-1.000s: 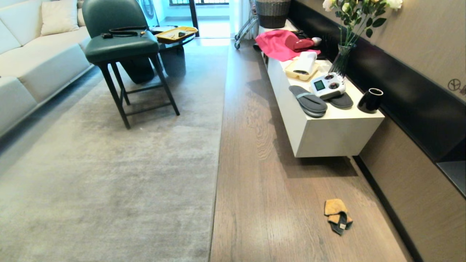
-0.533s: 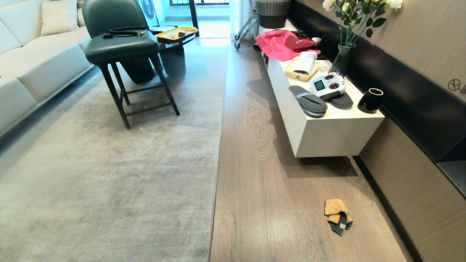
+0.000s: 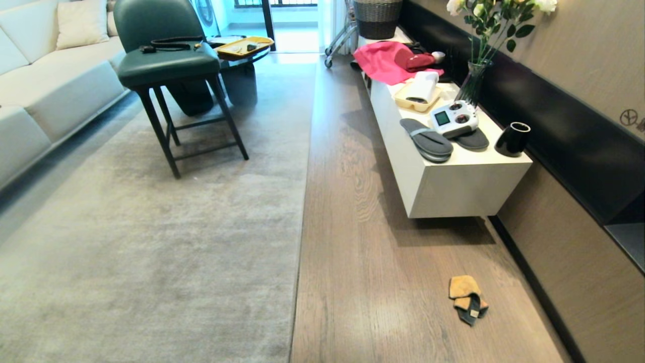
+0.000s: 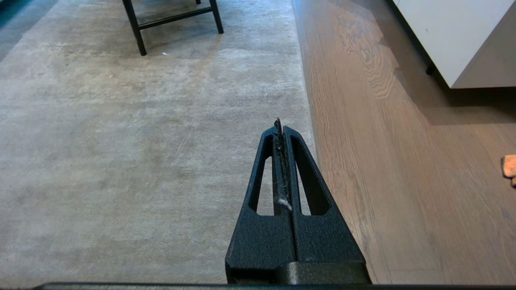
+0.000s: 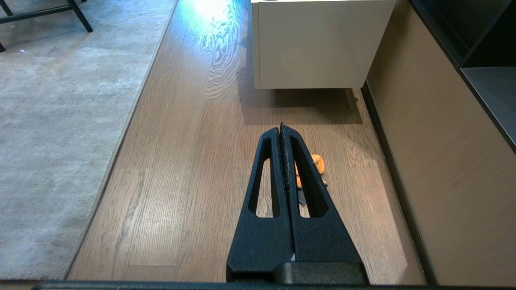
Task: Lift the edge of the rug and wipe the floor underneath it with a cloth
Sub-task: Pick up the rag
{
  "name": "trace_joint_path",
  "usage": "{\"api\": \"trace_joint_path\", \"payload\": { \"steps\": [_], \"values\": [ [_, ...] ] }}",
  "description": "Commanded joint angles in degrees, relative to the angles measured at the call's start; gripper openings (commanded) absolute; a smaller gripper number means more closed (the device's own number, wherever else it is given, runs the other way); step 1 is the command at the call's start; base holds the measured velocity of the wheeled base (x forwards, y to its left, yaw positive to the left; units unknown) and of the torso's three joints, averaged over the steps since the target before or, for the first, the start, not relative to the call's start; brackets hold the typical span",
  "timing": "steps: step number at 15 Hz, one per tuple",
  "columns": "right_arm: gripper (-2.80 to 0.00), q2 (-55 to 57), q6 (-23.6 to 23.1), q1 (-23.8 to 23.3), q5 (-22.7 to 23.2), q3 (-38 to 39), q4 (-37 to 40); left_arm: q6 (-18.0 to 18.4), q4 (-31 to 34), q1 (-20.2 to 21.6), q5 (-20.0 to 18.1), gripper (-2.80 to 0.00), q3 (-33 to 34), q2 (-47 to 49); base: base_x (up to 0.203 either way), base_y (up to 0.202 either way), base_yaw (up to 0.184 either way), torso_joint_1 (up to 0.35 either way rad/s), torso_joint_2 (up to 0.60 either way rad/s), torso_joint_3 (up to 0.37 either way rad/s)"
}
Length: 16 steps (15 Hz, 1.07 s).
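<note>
The cloth is lying crumpled on the floor near the wall, well apart from the rug edge, which sits flat. Left gripper hangs over the rug right by that edge, fingers pressed together and holding nothing. Right gripper is the same, above the floor with the cloth partly hidden behind it (neither arm shows in the head view).
</note>
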Motion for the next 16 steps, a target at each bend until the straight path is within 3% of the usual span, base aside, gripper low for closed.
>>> {"api": "trace_joint_path", "payload": {
  "steps": [1, 16],
  "values": [
    [-2.80, -0.11, -0.04, 0.06, 0.02, 0.00, 0.03, -0.07, 0.00, 0.00, -0.02, -2.80, -0.01, 0.00, 0.000, 0.000, 0.000, -0.001, 0.00, -0.070],
    [-2.80, -0.11, -0.04, 0.06, -0.05, 0.00, 0.03, -0.15, -0.09, 0.00, 0.04, -2.80, -0.04, 0.00, 0.000, 0.000, 0.000, 0.004, 0.00, -0.188]
  ]
}}
